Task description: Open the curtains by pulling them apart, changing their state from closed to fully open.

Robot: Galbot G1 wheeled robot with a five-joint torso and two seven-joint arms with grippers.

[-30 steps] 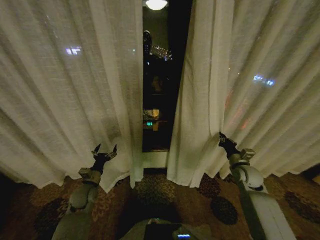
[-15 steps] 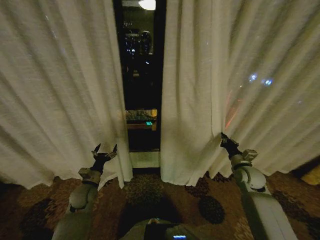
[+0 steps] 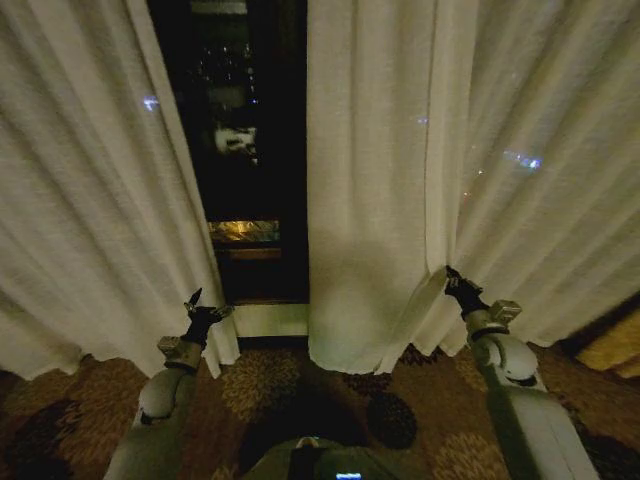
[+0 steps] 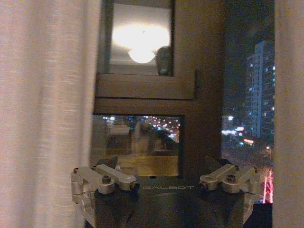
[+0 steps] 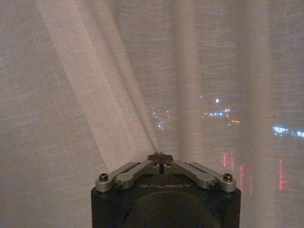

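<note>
1. Where the left curtain panel (image 3: 80,200) hangs, its pleats fan from the top of the head view down to the patterned carpet (image 3: 270,385), and its inner edge runs diagonally beside the dark window gap (image 3: 250,150).
2. Low by that inner edge, the left gripper (image 3: 208,304) is raised off the carpet with its fingers spread wide and nothing between them; the left wrist view shows the same spread fingers (image 4: 102,176) with the panel (image 4: 47,109) just beside them, not clamped.
3. Between the two panels the window frame (image 4: 142,90) and glass are exposed, with city lights outside and a ceiling lamp reflection (image 4: 141,54) in the upper pane.
4. Right of the gap, the right curtain panel (image 3: 420,180) falls in a broad straight fold whose hem reaches the carpet.
5. Against that panel's lower part, the right gripper (image 3: 452,281) is closed to a point, pinching a fold of the fabric; in the right wrist view the fingertips (image 5: 160,156) meet on the cloth (image 5: 118,95), and pleats pull toward that point.
6. Faint lights glow through the sheer weave on both sides.
</note>
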